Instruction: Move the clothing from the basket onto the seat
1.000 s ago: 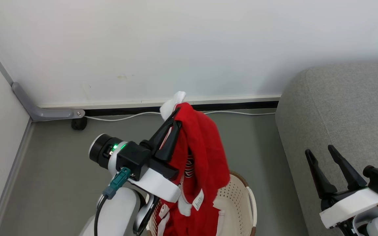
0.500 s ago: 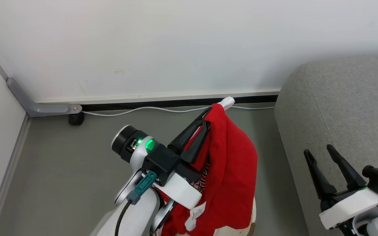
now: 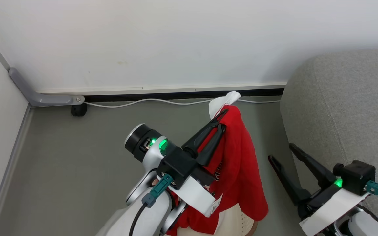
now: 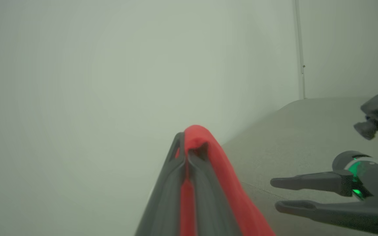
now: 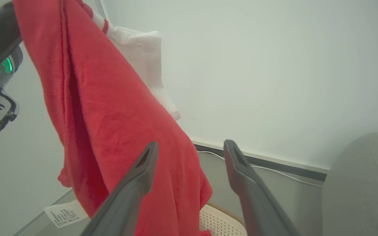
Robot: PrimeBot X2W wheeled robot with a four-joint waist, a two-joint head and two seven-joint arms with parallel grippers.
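Over grey floor [image 3: 77, 157], left end effector [image 3: 223, 119] pinches fleecy clothing [image 3: 241, 164], right end effector [image 3: 281, 151] spread.

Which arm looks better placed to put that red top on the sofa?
Probably left: the left gripper is shut on the red top, hanging above the basket beside the sofa. The right gripper is open and empty.

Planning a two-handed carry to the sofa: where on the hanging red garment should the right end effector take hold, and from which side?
Probably pinch the lower right edge of the red garment, coming in from the seat side. It hangs as a vertical drape from the shut left end effector, and that free edge faces the open right end effector.
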